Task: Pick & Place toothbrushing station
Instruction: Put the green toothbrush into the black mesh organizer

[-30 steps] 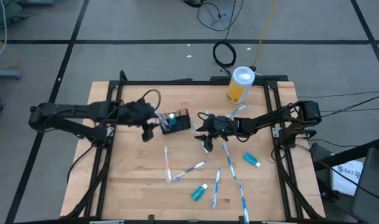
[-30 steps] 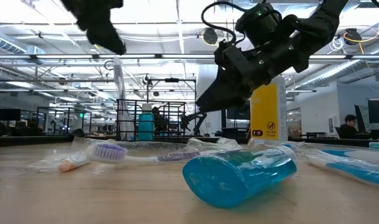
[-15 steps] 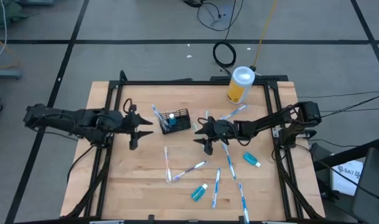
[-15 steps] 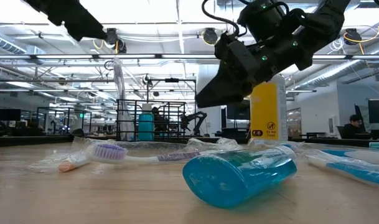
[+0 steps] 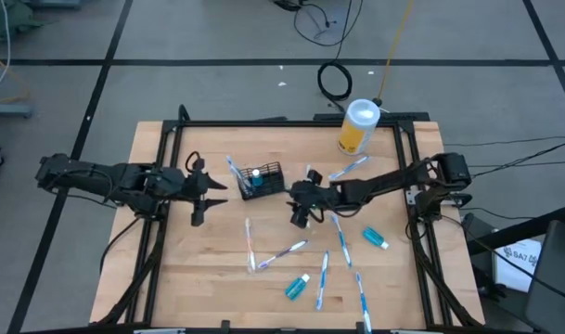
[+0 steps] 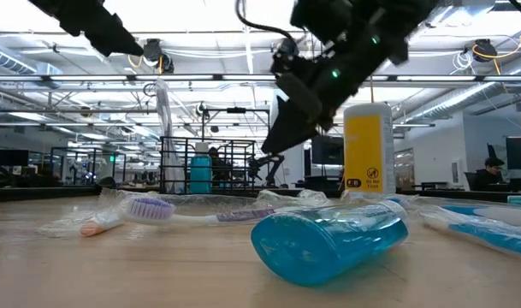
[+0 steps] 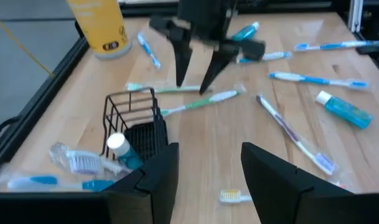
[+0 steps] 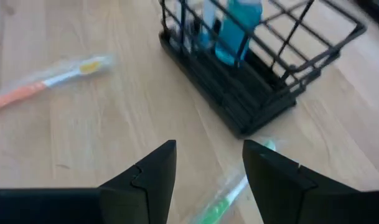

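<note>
The black wire caddy [image 5: 263, 179] stands near the table's middle with a teal toothpaste tube [image 8: 238, 23] upright inside it. A wrapped toothbrush [image 5: 233, 170] sticks out at its left end. Several more toothbrushes [image 5: 340, 243] and two teal tubes [image 5: 297, 286] [image 5: 375, 238] lie flat on the table. My left gripper [image 5: 208, 195] hangs open left of the caddy, above the table. My right gripper [image 5: 301, 211] hangs open right of the caddy, over a wrapped green toothbrush [image 8: 225, 198]. Neither has anything between its fingers.
A yellow canister with a white lid [image 5: 358, 127] stands at the table's far right. An orange toothbrush [image 8: 46, 84] lies near the caddy. A black frame [image 5: 161, 167] borders the wooden table. Bare wood shows at the near left [image 5: 199, 269].
My left gripper has drawn back from beside the caddy toward the table's left edge and has then kept still. My right gripper has shifted a little toward the caddy and turned. Both have stayed open. No thing on the table has moved.
</note>
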Robot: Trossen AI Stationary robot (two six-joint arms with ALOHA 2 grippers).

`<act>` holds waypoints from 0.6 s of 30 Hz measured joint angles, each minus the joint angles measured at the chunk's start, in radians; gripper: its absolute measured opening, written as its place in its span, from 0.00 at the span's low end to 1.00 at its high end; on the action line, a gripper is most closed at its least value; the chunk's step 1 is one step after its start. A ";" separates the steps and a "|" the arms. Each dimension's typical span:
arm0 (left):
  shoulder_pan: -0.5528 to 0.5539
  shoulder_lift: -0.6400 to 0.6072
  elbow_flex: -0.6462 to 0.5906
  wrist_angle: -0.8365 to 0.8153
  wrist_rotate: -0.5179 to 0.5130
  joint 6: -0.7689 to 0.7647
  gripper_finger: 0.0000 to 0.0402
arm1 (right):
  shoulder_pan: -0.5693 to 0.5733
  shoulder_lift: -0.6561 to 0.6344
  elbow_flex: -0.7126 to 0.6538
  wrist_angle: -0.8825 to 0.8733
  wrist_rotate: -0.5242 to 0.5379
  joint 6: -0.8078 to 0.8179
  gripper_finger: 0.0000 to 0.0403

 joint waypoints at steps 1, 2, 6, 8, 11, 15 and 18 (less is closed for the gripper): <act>0.000 0.000 0.000 -0.010 0.000 -0.002 0.44 | 0.001 0.001 0.031 -0.052 0.003 0.016 0.46; 0.000 0.000 0.000 -0.016 0.000 -0.003 0.44 | -0.002 0.011 0.053 -0.078 0.006 0.026 0.46; 0.000 0.000 0.000 -0.024 -0.003 -0.013 0.44 | -0.028 0.072 0.068 -0.086 0.004 0.065 0.46; 0.000 0.000 0.000 -0.024 -0.004 -0.019 0.44 | -0.045 0.104 0.064 -0.083 0.007 0.091 0.46; 0.000 0.000 0.000 -0.025 -0.007 -0.022 0.44 | -0.067 0.126 0.060 -0.101 0.007 0.122 0.46; 0.001 0.000 0.000 -0.026 -0.007 -0.019 0.44 | -0.087 0.166 0.058 -0.097 0.001 0.124 0.46; 0.005 0.002 0.000 -0.026 -0.015 -0.018 0.44 | -0.098 0.185 0.060 -0.070 0.002 0.124 0.46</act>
